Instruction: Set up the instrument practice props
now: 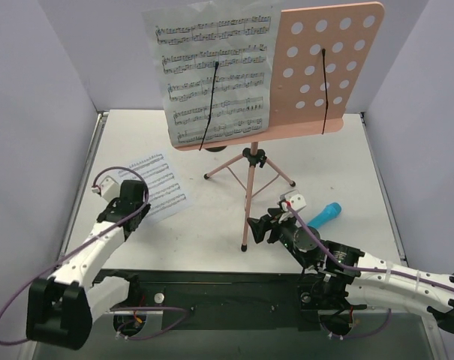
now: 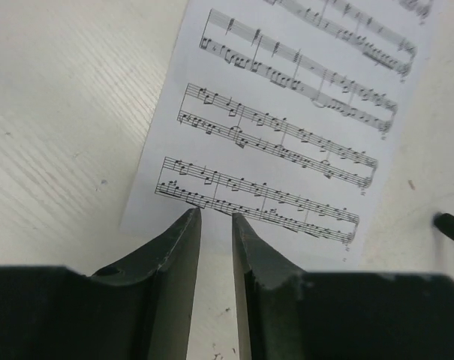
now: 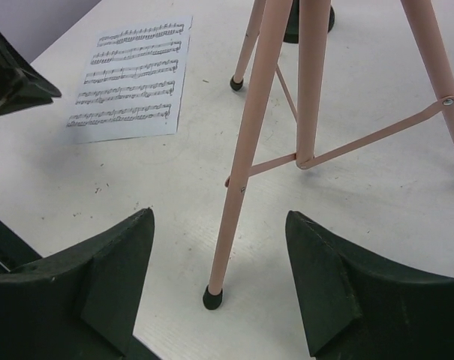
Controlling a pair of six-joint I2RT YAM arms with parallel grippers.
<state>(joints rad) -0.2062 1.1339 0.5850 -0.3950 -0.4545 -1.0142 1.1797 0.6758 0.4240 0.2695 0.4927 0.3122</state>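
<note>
White sheet lies just beyond my barely parted left pincer; my right pincer gapes short of the stand leg.

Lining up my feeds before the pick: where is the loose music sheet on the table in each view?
Top external: loose music sheet left of center, flat on the table.
Left wrist: fills the upper middle.
Right wrist: upper left corner.
Shared landmark: the left gripper, beside the sheet in every view.
</note>
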